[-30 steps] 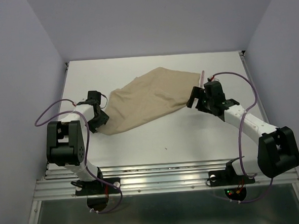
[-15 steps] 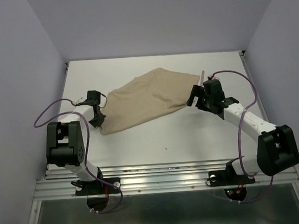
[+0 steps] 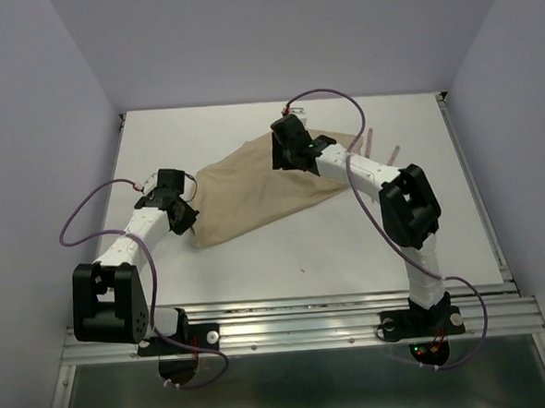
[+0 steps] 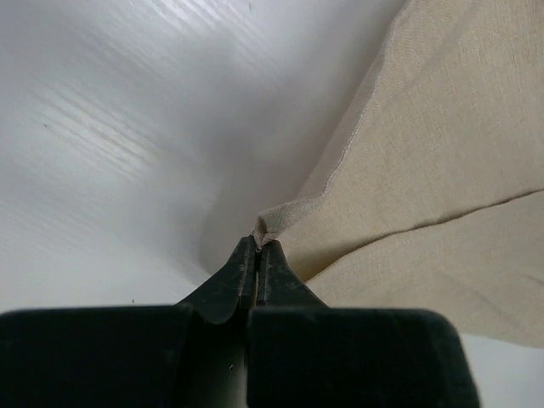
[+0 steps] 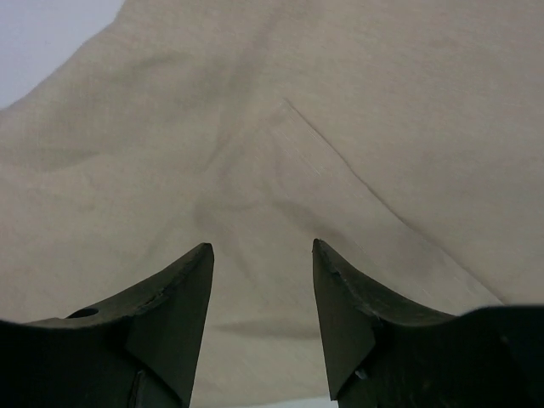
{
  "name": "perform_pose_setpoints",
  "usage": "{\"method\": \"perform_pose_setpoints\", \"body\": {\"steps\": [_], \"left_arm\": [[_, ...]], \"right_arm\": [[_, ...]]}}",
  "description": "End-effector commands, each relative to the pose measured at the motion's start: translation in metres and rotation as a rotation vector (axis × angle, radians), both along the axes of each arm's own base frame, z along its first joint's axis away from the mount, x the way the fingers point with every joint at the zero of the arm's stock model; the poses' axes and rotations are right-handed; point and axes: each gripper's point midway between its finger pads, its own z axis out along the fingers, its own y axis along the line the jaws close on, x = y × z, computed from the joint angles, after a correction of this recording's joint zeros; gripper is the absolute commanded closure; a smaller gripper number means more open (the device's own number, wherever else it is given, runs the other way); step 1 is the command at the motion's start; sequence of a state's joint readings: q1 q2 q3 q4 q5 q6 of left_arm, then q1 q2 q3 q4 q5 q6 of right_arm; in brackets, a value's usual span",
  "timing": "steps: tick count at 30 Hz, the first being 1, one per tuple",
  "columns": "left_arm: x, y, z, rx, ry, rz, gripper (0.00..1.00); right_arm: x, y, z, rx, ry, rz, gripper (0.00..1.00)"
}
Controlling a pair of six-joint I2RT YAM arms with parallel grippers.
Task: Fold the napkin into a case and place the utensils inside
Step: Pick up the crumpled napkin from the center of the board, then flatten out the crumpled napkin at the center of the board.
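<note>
White table (image 3: 257, 260): left hand (image 4: 257, 255) pinches napkin (image 3: 253, 182) corner, right hand (image 5: 262, 255) apart, utensils (image 3: 369, 144) beside.

The left arm (image 3: 131, 236) stretches forward and inward from its base with the wrist angled down. The left pincer (image 4: 257, 246) has its jaws pinched tightly together. The right arm (image 3: 411, 205) stands upright to a bent elbow, and its forearm reaches far inward toward the left. The right pincer (image 5: 262, 255) points downward, jaws parted, gripping nothing.

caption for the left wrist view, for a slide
Left gripper pinched shut on a corner of the tan napkin over the white table.
</note>
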State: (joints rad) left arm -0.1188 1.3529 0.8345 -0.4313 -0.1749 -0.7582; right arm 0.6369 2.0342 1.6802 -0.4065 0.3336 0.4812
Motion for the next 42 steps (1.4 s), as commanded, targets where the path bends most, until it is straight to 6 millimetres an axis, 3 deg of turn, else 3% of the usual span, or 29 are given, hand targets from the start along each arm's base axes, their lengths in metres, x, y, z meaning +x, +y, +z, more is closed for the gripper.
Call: {"method": "perform_pose_setpoints", "body": {"steps": [1, 2, 3, 8, 14, 16, 20, 21, 26, 32, 33, 35, 36, 38, 40, 42], "left_arm": [[-0.025, -0.014, -0.005, -0.033, 0.041, -0.042, 1.0], [-0.027, -0.015, -0.003, -0.035, 0.032, -0.046, 1.0], [-0.03, -0.015, -0.005, -0.035, 0.036, -0.049, 1.0], [-0.036, -0.014, -0.008, -0.028, 0.049, -0.057, 1.0], [-0.034, -0.013, -0.008, -0.022, 0.045, -0.06, 1.0], [-0.034, -0.014, -0.007, -0.024, 0.044, -0.059, 1.0], [-0.034, -0.014, -0.008, -0.027, 0.043, -0.061, 1.0], [-0.034, -0.014, -0.008, -0.026, 0.043, -0.062, 1.0], [-0.035, -0.013, -0.008, -0.024, 0.041, -0.061, 1.0], [-0.037, -0.013, -0.009, -0.022, 0.042, -0.06, 1.0], [-0.036, -0.013, -0.008, -0.021, 0.037, -0.059, 1.0], [-0.034, -0.013, -0.006, -0.022, 0.031, -0.057, 1.0], [-0.032, -0.014, -0.005, -0.024, 0.025, -0.058, 1.0], [-0.02, -0.017, 0.003, -0.032, 0.003, -0.072, 1.0], [-0.008, -0.02, 0.013, -0.038, -0.018, -0.082, 1.0], [0.022, -0.026, 0.04, -0.049, -0.083, -0.1, 1.0]], "right_arm": [[0.028, 0.0, 0.001, -0.096, -0.027, -0.042, 0.45], [0.029, 0.008, -0.019, -0.123, -0.002, -0.033, 0.45], [0.037, 0.012, -0.013, -0.117, -0.017, -0.036, 0.45], [0.049, 0.023, -0.045, -0.136, 0.015, -0.033, 0.41], [0.057, 0.034, -0.06, -0.13, 0.025, -0.002, 0.43], [0.053, 0.04, -0.066, -0.133, 0.034, 0.013, 0.47], [0.052, 0.038, -0.071, -0.14, 0.042, 0.012, 0.67], [0.052, 0.037, -0.07, -0.142, 0.041, 0.003, 0.76], [0.052, 0.033, -0.046, -0.123, -0.007, -0.017, 0.99], [0.053, 0.029, -0.01, -0.094, -0.066, -0.037, 0.99], [0.055, 0.026, 0.011, -0.076, -0.105, -0.052, 0.99], [0.054, 0.02, 0.025, -0.075, -0.138, -0.067, 0.99], [0.056, 0.018, 0.049, -0.059, -0.189, -0.078, 0.99], [0.059, 0.013, 0.072, -0.055, -0.243, -0.098, 0.99], [0.06, 0.009, 0.093, -0.052, -0.287, -0.107, 0.99], [0.068, 0.005, 0.131, -0.019, -0.382, -0.116, 0.99]]}}
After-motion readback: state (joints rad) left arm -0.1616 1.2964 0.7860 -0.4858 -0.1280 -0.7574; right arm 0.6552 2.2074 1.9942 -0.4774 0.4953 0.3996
